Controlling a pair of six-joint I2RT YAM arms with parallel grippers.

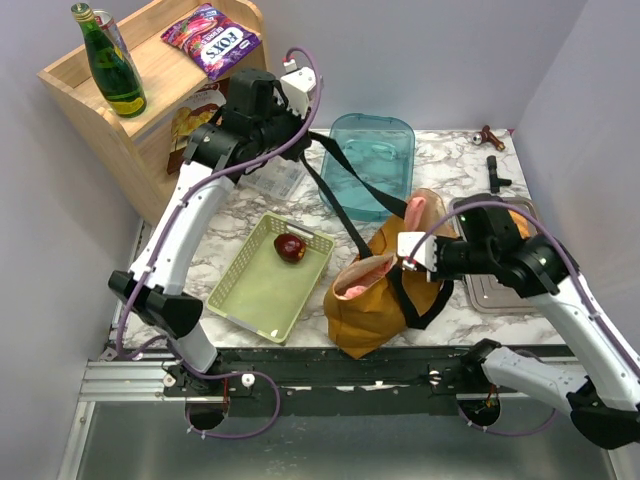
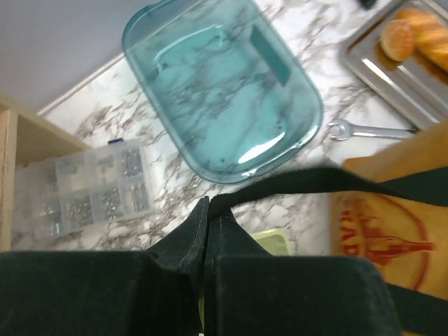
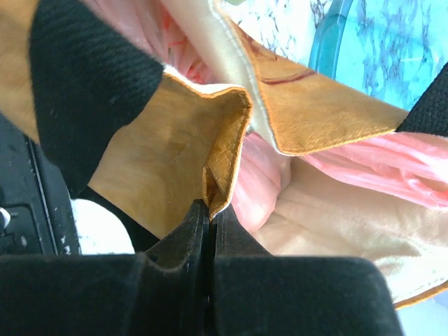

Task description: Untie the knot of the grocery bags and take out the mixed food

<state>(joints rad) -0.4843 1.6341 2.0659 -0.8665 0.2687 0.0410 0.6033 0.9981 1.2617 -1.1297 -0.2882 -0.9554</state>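
Grocery bags sit near the middle of the desk (image 1: 455,160): a mustard-orange tote (image 1: 375,305) with a thin pink plastic bag (image 1: 352,283) bulging from its mouth. Any knot in the pink plastic is lost in the folds and cannot be made out. The mixed food is hidden by fabric and plastic. The tote's round print shows only in part in the left wrist view, cut off by the tote's own edge.

The left gripper (image 2: 207,204), over the back middle of the desk, has its jaws pressed together on the tote's black strap (image 1: 335,195), which runs straight down to the bag. The right gripper (image 3: 210,208), just right of the tote, has its jaws closed tight, pinching a fold of the tote's rim, with pink plastic just beyond.

The desk is white marble-patterned. From the left it carries:
- a wooden shelf (image 1: 150,35) with a green bottle (image 1: 110,65) and a purple packet (image 1: 212,38)
- a clear parts box (image 2: 84,189)
- a pale-green tray (image 1: 255,295) holding one dark red fruit (image 1: 290,247)
- a teal container (image 1: 380,150)
- a wrench (image 2: 371,131)
- a steel tray (image 1: 495,290)

Pale walls stand at the far side and at both ends.
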